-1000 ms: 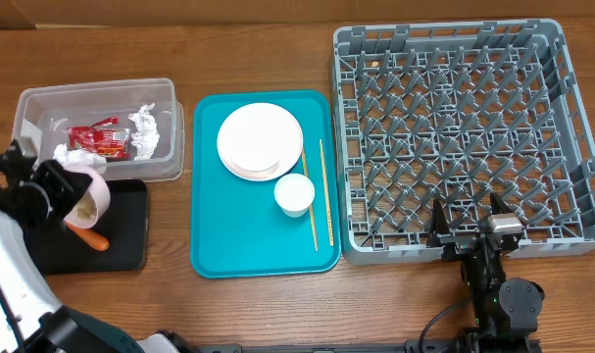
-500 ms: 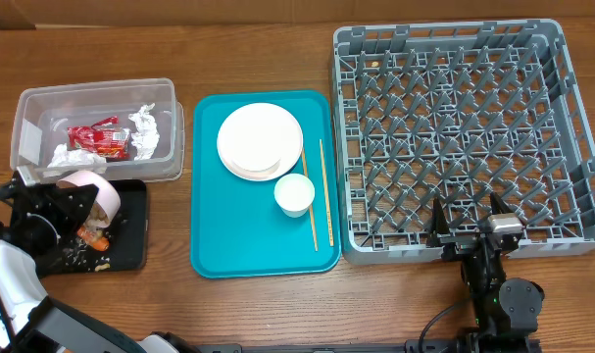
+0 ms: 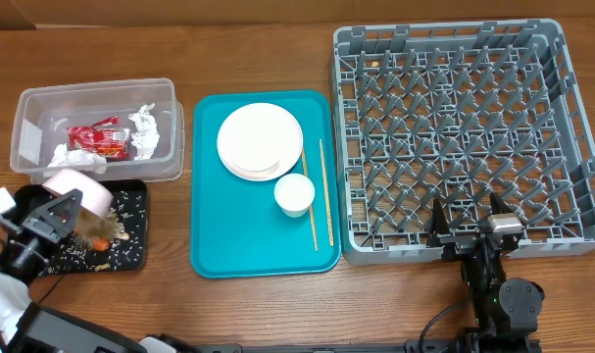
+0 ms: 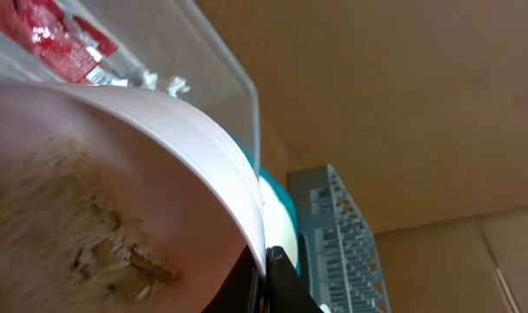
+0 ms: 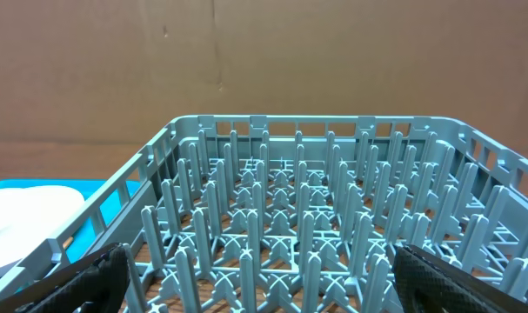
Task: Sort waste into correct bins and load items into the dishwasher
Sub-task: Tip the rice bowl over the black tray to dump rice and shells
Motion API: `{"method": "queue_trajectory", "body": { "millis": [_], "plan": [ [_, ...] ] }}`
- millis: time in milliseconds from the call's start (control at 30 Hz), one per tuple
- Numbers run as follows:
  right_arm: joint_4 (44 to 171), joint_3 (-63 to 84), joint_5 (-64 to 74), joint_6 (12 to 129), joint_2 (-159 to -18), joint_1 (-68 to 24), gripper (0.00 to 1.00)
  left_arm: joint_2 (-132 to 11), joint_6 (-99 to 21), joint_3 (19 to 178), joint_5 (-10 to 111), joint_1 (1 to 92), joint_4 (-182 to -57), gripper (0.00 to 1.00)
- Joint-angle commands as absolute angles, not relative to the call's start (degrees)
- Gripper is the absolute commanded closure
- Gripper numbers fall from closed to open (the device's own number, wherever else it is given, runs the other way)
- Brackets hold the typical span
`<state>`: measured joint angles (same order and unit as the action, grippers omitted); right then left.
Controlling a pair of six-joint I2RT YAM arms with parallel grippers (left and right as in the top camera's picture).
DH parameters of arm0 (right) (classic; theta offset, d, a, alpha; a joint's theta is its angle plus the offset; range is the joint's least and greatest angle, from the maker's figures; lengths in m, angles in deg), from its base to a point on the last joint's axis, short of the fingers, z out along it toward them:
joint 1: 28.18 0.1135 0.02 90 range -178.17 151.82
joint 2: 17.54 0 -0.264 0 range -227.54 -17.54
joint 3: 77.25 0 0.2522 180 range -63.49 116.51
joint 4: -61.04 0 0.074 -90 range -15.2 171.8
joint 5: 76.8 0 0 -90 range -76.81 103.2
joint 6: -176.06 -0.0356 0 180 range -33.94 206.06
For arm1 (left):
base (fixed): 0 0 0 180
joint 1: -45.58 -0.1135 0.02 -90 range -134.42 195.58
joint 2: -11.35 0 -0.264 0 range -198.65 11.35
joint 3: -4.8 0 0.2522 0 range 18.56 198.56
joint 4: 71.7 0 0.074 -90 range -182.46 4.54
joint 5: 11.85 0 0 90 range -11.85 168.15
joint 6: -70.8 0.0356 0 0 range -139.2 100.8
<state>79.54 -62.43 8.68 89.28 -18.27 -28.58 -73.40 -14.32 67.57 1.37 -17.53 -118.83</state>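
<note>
One bowl pinched at rim by left tool, tipped over black tray strewn with scraps. We count one plate, one cup, two chopsticks on teal tray; one wrapper, two tissues in clear tub. Right tool wide, empty, at rack front edge.

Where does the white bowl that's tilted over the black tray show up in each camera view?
Overhead: the white bowl is at the far left, tilted over the black tray.
Left wrist: it fills the left and lower part of the picture, with food smears inside.
Right wrist: not in it.
Shared landmark: the grey dish rack, which appears in all three views.
</note>
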Motion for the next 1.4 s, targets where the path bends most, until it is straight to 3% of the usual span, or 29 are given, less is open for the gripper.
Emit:
{"method": "queue_trajectory", "body": {
  "millis": [0, 800, 1233, 1367],
  "plan": [
    [79.2, -63.0, 8.6, 89.0, -17.7, -28.9, 0.00, -72.2, -11.9, 66.5, -4.0, -18.6, -118.7, 0.96],
    [79.2, -63.0, 8.6, 89.0, -17.7, -28.9, 0.00, -72.2, -5.4, 66.3, -12.4, -20.1, -123.7, 0.96],
    [79.2, -63.0, 8.6, 89.0, -17.7, -28.9, 0.00, -72.2, -6.1, 66.3, -9.8, -20.0, -124.5, 0.96],
    [79.2, -63.0, 8.6, 89.0, -17.7, -28.9, 0.00, -72.2, -11.1, 66.3, -3.4, -19.1, -124.5, 0.96]
  ]
}}
